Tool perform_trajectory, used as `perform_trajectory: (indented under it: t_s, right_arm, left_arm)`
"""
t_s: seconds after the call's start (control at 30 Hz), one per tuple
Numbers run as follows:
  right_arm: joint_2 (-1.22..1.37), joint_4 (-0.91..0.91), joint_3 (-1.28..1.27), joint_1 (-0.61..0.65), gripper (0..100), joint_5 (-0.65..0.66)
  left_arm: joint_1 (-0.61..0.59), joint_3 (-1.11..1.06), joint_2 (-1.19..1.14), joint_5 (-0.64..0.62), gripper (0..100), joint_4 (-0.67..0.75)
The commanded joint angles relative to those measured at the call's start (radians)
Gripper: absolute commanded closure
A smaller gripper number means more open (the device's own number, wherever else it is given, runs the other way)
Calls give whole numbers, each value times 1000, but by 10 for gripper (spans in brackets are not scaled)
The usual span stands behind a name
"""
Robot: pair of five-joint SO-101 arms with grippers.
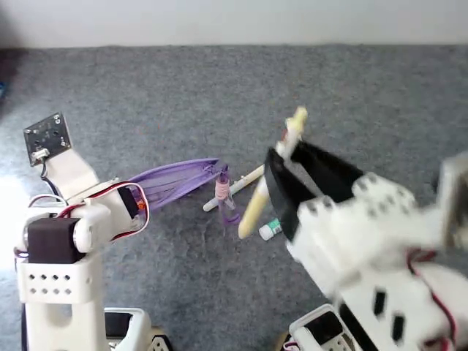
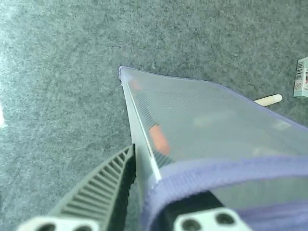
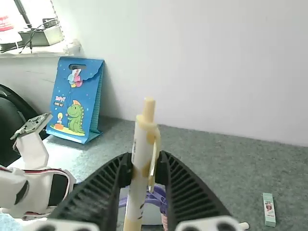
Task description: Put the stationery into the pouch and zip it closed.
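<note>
Right jaws clamp pen (image 3: pixel 143 132), left jaws pouch (image 2: pixel 207 120)

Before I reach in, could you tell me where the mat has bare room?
The far strip of mat between the wall and the pouch is bare, as is the near patch between the two arm bases. The centre is crowded: pouch tip, white pen, small white item, and the yellow pen in the right jaws.

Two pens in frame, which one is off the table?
The yellow pen, clamped in the right gripper above the grey mat. The white pen lies flat on the mat near the purple pouch.
</note>
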State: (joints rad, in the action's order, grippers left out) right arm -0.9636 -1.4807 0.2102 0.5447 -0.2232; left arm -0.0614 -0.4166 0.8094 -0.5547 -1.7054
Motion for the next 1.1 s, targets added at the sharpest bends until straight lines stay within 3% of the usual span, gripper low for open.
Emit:
perform_trajectory:
  t_s: [0.0,0.23,0.33,0.53,0.93,1.07]
  right_arm:
    - [-96,133,-181,-1,991,23]
    - [-166,619,-520,12,991,58]
    - [-143,753,-578,81,991,69]
    - [-71,811,-600,205,991,135]
    - [79,970,-689,206,990,144]
    - [71,986,-783,208,986,270]
  left_arm:
    - [-6,4,11,-12,987,20]
    - [-6,1,11,-12,987,21]
    - [-6,-1,11,-12,987,21]
    - [-6,-1,11,-12,987,23]
    - [-6,-1,8,-12,987,25]
    - [-6,-1,9,-12,987,25]
